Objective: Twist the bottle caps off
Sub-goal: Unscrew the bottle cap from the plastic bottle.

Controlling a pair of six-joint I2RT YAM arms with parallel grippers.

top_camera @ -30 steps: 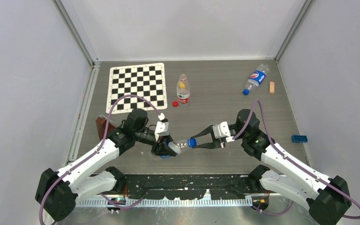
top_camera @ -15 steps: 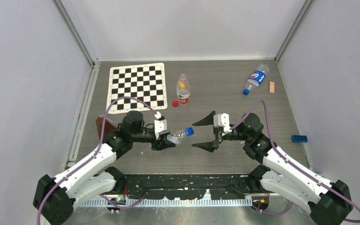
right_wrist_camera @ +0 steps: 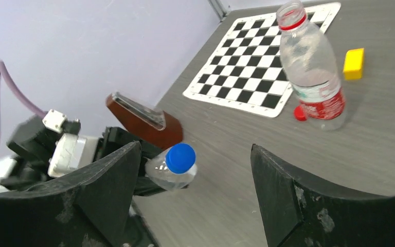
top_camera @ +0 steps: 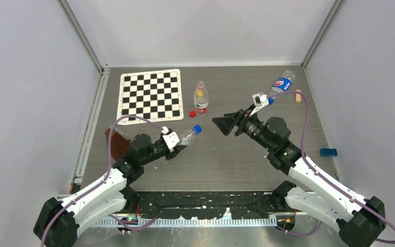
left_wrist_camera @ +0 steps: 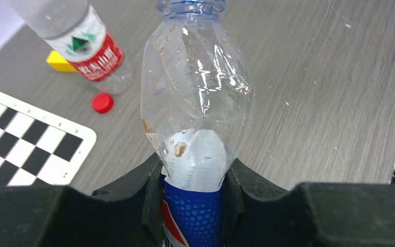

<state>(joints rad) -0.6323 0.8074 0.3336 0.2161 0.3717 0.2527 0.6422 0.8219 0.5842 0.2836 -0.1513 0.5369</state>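
Note:
My left gripper [top_camera: 179, 144] [left_wrist_camera: 193, 206] is shut on the blue label of a clear bottle [top_camera: 187, 137] [left_wrist_camera: 195, 103], held off the table with its neck pointing away from me. Its blue cap [top_camera: 197, 129] [right_wrist_camera: 180, 157] is on the neck. My right gripper [top_camera: 225, 124] [right_wrist_camera: 195, 154] is open, a short way from that cap and facing it, with nothing between its fingers. A red-label bottle [top_camera: 201, 100] [right_wrist_camera: 311, 67] stands uncapped, and its red cap [top_camera: 192, 114] [left_wrist_camera: 102, 103] lies beside it. Another blue-label bottle [top_camera: 281, 85] lies at the back right.
A checkerboard sheet [top_camera: 150, 95] lies at the back left. A yellow block [right_wrist_camera: 353, 64] sits behind the red-label bottle. A brown object [top_camera: 115, 139] stands by my left arm. A wooden block [top_camera: 298, 95] and a blue brick [top_camera: 328, 152] are on the right side.
My right gripper opened off the blue cap and moved toward the back. My left arm moved the bottle toward the back, cap still on.

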